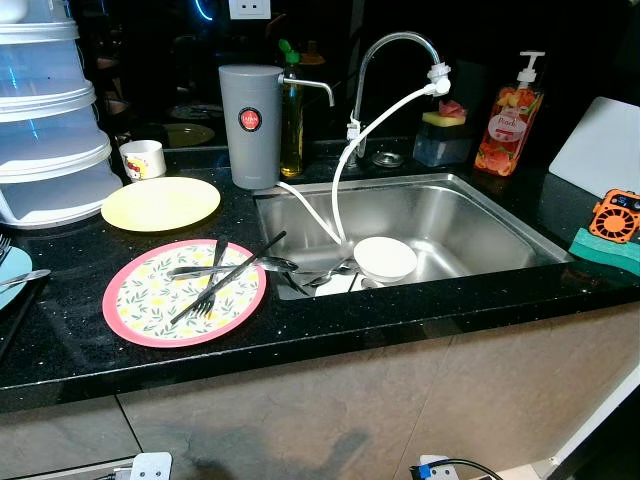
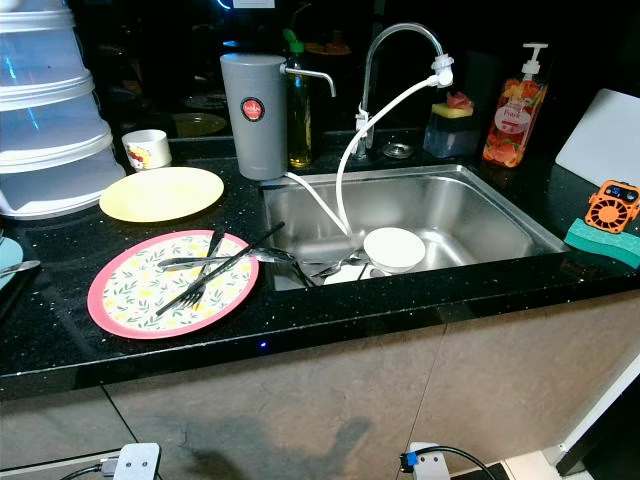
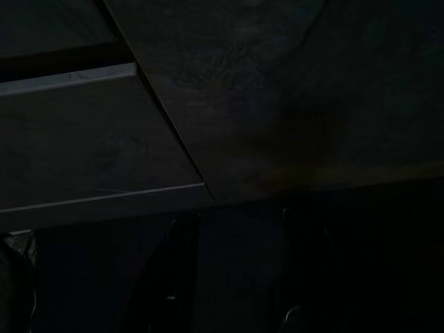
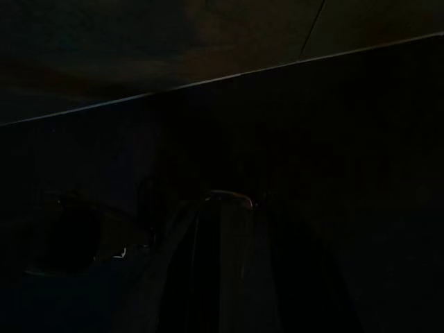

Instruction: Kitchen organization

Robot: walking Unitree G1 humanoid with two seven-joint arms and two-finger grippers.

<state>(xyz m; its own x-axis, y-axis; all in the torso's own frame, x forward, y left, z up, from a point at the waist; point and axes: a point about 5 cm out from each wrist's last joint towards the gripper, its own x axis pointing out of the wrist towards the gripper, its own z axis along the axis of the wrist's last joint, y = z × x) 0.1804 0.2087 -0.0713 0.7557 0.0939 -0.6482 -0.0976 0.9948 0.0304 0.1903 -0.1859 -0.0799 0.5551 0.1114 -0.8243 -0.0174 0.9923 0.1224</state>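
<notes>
A pink-rimmed floral plate (image 1: 150, 300) lies on the black counter (image 1: 400, 315) left of the sink, with a black fork (image 1: 205, 298) and other cutlery crossed on it. Behind it sits a plain yellow plate (image 1: 160, 203), and a small white cup (image 1: 142, 158) stands further back. In the steel sink (image 1: 470, 215) a white bowl (image 1: 385, 258) rests next to several spoons and forks (image 1: 320, 275). Both arms hang idle below the counter. Their wrist views are very dark and give only faint cabinet panels.
Behind the sink stand a grey canister (image 1: 250, 125), an oil bottle (image 1: 291, 120), the tap (image 1: 395, 45) with a white hose, a sponge holder (image 1: 443, 135) and a soap pump (image 1: 510, 120). Stacked clear tubs (image 1: 45, 120) fill the far left. An orange fan (image 1: 615, 215) lies at the right.
</notes>
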